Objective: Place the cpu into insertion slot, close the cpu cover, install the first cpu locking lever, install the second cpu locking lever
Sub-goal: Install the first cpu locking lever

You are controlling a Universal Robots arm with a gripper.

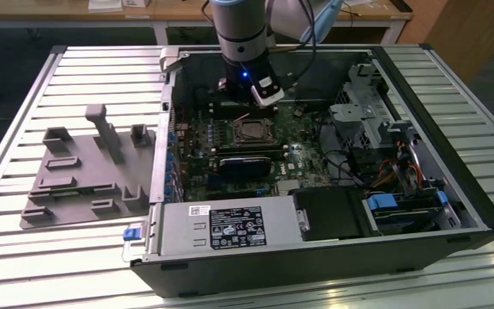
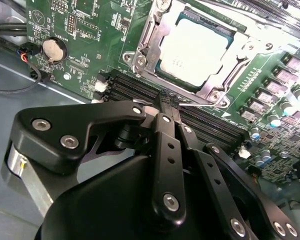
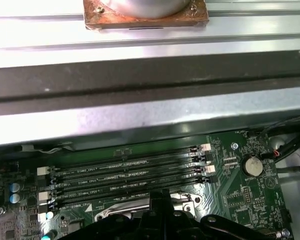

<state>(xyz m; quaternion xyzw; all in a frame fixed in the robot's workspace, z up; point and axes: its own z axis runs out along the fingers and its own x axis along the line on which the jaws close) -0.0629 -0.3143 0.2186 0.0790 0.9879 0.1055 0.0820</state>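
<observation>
Silver-grey cpu (image 2: 192, 50) lies under the cpu cover (image 2: 216, 86) inside the black case (image 1: 316, 270); claw (image 2: 166, 100) pinched narrow.

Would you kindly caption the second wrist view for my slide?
Shut gripper beside the insertion slot, cpu seated, framed by the cpu cover.

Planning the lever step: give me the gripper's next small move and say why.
Probably press the locking lever down toward its catch. The cpu already lies seated with the cpu cover looking closed over it, and the gripper, jaws together, sits at that thin rod beside the memory slots.
</observation>
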